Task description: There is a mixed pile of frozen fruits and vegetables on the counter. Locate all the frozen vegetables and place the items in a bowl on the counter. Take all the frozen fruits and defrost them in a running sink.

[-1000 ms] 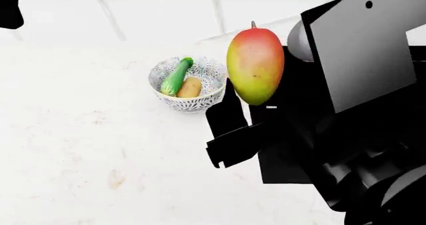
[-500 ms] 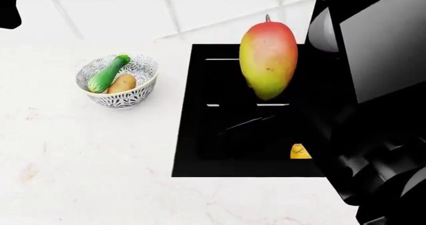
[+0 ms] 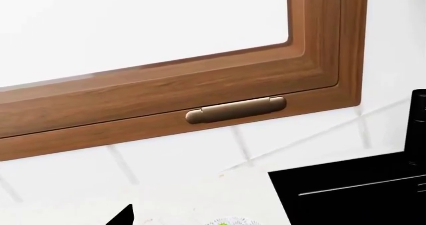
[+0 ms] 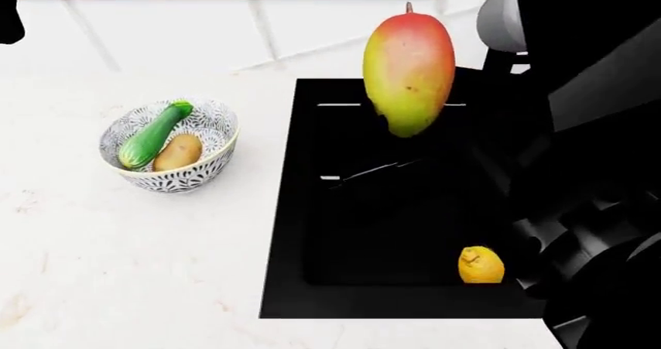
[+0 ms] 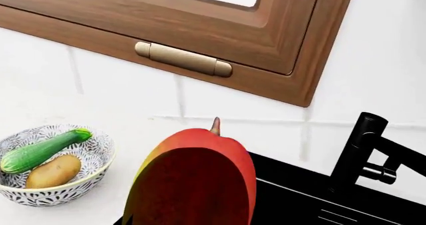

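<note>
Now the mango (image 4: 409, 72) hangs over the black sink (image 4: 309, 210), gripped by the right gripper (image 4: 398, 144) — jaws clamped on its lower end, stem up. Compared with half a second back, the mango sits a bit higher and farther toward the back wall, and the view has shifted so more of the basin shows. The lemon (image 4: 481, 265) now shows whole on the sink floor, below and to the robot's right of the jaws; before, only a sliver showed. Beyond the jaws to their left, the patterned bowl (image 4: 212, 124) rests on the counter (image 4: 124, 248) beside the sink, holding the cucumber (image 4: 151, 137) and potato (image 4: 178, 152) — unchanged. The left gripper's jaws are barely in view; cannot tell their state.
</note>
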Available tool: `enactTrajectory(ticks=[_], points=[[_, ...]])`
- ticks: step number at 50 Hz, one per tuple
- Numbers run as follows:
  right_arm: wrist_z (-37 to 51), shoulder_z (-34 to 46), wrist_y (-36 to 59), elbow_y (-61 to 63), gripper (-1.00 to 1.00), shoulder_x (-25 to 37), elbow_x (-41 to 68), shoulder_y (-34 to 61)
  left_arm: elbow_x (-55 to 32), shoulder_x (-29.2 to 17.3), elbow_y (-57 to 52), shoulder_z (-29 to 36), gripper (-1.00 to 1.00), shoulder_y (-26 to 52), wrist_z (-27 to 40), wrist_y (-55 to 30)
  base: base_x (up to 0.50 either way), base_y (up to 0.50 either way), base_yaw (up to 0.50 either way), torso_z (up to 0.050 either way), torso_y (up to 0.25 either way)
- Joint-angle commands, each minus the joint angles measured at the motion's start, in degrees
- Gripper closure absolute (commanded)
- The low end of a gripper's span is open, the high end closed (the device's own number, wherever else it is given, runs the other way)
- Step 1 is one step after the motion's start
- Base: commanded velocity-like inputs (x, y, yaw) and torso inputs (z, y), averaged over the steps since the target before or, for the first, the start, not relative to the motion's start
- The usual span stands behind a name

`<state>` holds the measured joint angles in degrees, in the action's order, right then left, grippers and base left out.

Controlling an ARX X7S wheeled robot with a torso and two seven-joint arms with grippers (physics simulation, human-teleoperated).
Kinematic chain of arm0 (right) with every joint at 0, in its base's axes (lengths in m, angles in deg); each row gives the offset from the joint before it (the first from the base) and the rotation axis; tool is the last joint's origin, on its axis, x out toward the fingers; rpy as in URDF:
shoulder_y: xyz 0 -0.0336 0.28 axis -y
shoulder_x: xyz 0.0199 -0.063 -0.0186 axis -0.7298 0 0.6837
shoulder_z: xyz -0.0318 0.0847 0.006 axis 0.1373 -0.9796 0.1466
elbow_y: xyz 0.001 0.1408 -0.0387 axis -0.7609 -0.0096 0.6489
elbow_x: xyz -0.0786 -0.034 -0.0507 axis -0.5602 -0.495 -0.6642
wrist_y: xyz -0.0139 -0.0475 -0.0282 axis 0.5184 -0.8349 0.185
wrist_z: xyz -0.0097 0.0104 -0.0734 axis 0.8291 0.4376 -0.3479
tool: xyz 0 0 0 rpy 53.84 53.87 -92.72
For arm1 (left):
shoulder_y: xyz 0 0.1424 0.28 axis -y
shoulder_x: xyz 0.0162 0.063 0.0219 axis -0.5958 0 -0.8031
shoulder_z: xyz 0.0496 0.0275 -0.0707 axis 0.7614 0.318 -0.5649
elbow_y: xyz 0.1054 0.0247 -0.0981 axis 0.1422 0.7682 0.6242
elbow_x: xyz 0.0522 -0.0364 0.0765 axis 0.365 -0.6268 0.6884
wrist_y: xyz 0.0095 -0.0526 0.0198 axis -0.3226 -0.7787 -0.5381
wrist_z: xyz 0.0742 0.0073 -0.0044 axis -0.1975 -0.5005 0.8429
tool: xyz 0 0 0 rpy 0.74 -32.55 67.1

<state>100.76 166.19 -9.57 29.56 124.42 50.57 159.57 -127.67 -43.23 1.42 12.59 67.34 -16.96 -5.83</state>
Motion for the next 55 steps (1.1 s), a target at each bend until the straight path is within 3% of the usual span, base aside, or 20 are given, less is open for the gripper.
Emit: enactTrajectory(ticks=[1, 10, 24, 40, 55], points=[[0.0, -0.3, 0.9, -0.6, 1.00, -0.3, -0.3, 0.2, -0.4, -0.1, 0.0, -0.1, -1.00, 0.3, 0.3, -0.1, 0.00, 0.00, 0.00, 0.000, 0.000], [-1.1, -0.4, 1.3, -7.9, 1.00, -2.3, 1.9, 1.7, -0.3, -0.4, -0.2, -0.3, -1.00, 0.0, 0.2, -0.1, 0.00, 0.00, 0.00, 0.000, 0.000], [-4.9, 4.5, 13.7, -29.5, 1.00, -7.0, 8.5, 8.2, -0.9, -0.1, 0.4, -0.3, -1.00, 0.9, 0.8, -0.6, 0.00, 0.00, 0.00, 0.000, 0.000], [-9.1, 9.0, 21.2, -43.0, 1.00, -10.7, 9.6, 7.3, -0.9, 0.0, 0.3, -0.3, -1.00, 0.5, 0.9, -0.4, 0.00, 0.00, 0.00, 0.000, 0.001], [-15.0, 9.6, 20.7, -48.8, 1.00, -12.9, 10.6, 1.5, -0.3, -0.5, 0.0, -0.7, -1.00, -0.5, 0.3, -0.3, 0.00, 0.00, 0.00, 0.000, 0.000]])
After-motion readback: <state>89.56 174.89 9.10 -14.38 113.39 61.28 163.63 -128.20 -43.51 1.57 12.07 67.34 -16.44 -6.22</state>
